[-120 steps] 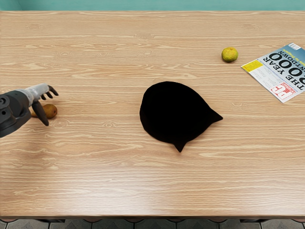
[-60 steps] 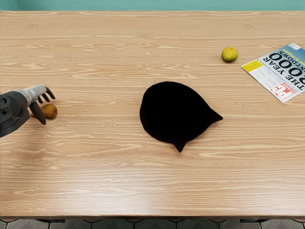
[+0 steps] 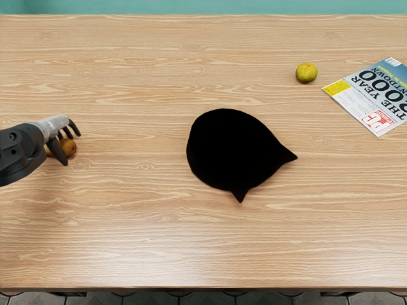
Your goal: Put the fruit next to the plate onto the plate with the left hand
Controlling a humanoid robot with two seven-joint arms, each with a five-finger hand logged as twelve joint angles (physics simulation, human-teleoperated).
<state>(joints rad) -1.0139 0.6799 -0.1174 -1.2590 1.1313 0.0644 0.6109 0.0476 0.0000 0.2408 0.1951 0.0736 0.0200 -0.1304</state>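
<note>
Left hand over brown fruit, fingers spread (long axis hidden), plate well apart

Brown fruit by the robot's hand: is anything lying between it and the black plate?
Nothing visible. Only tabletop lies between the brown fruit and the black plate. The left hand is at the fruit; the green fruit and magazine sit beyond the plate.

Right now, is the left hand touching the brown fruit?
Cannot tell: in the head view the left hand overlaps the brown fruit, hiding any gap.
</note>
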